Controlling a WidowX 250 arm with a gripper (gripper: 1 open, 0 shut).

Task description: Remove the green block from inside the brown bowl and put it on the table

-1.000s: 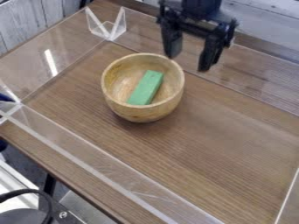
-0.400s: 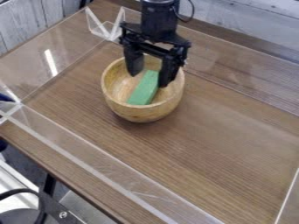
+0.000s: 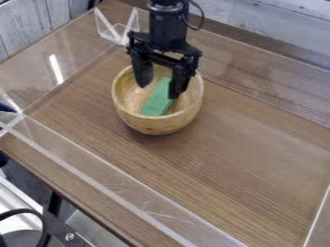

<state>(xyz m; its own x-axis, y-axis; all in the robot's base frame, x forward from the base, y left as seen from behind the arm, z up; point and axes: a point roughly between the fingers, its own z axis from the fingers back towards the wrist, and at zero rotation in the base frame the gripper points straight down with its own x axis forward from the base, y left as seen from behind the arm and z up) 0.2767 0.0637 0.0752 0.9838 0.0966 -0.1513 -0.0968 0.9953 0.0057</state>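
1 green block lies inside the brown bowl on the counter, unmoved across the 3 views. The end effector, well off to the bowl's far side 1 second ago, is now over the bowl, released, its 2 fingers spread.
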